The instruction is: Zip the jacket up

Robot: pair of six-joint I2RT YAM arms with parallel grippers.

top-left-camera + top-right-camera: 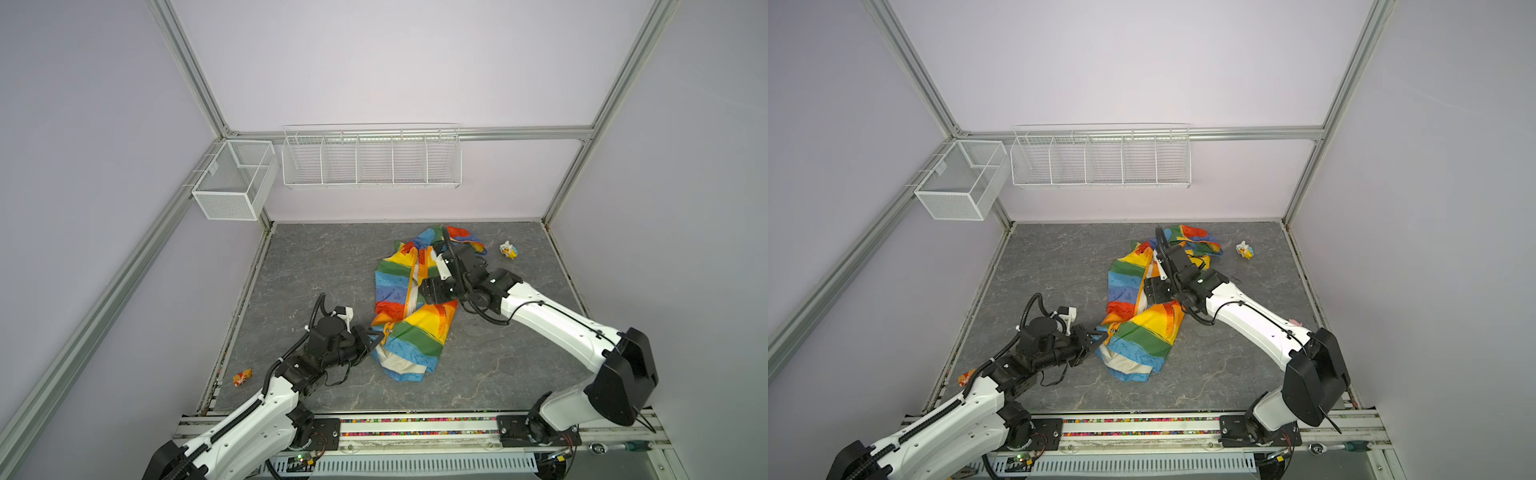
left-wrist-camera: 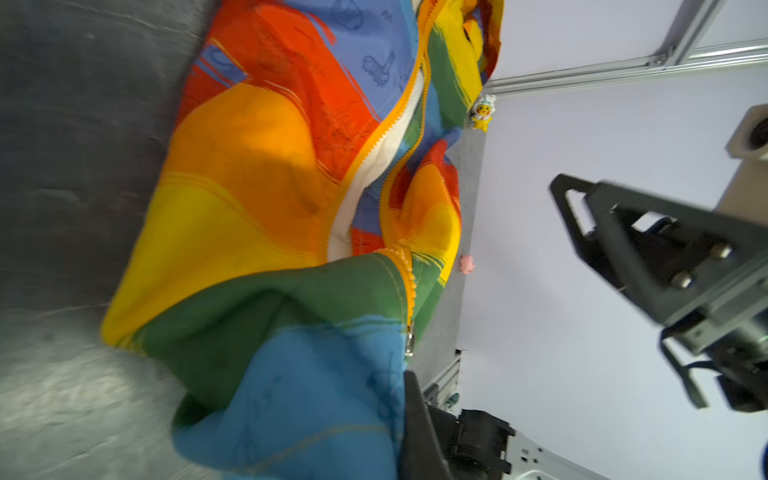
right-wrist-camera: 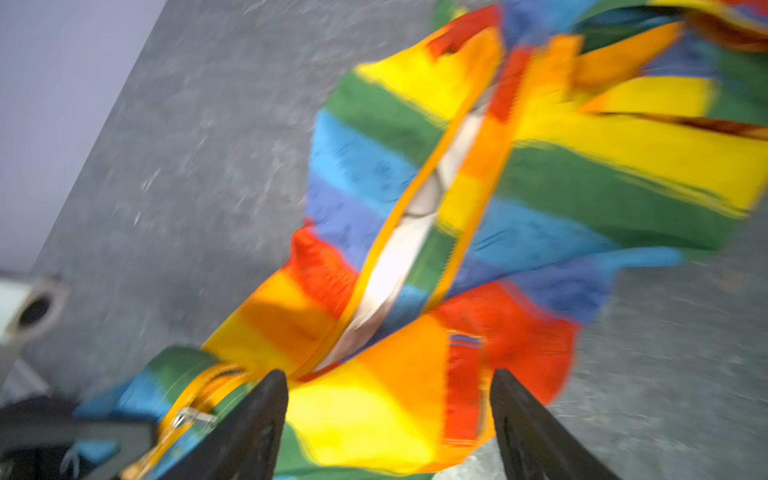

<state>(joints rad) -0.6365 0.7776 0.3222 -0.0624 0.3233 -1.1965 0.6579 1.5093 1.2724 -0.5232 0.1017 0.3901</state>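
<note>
While the jacket (image 1: 409, 309) lies crumpled on the grey table (image 1: 316, 266), a little right of the middle in both top views, I see its hood end (image 1: 461, 235) bunched toward the back wall (image 1: 395, 75) and its hem (image 1: 405, 368) turned toward the front rail (image 1: 415, 434). Its zipper (image 1: 414, 286) is undone over most of its run: the two orange edges stand apart and cream lining shows between them. The metal slider (image 2: 409, 338) sits low, close to the hem, where the green and blue stripes fold over.

My left gripper (image 1: 377, 332) is at that lower left edge of the jacket, jaws closed tight on the fabric just beside the slider; in the left wrist view the blue stripe runs right up against one dark finger (image 2: 415, 419). My right gripper (image 3: 388, 374) hangs over the middle of the jacket, above the open zipper, with its jaws spread wide. The right wrist view is blurred, but it shows orange and yellow cloth lying under the gap between the two black fingers (image 3: 257, 424), with nothing clamped.

Farther out, a tiny white-yellow toy (image 1: 508, 249) stands on the table near the back right corner, apart from the jacket. A small orange-red thing (image 1: 242, 377) lies by the table's left edge, near the left arm (image 1: 266, 411). Up behind hang a long wire rack (image 1: 372, 158) and a mesh basket (image 1: 232, 183).
</note>
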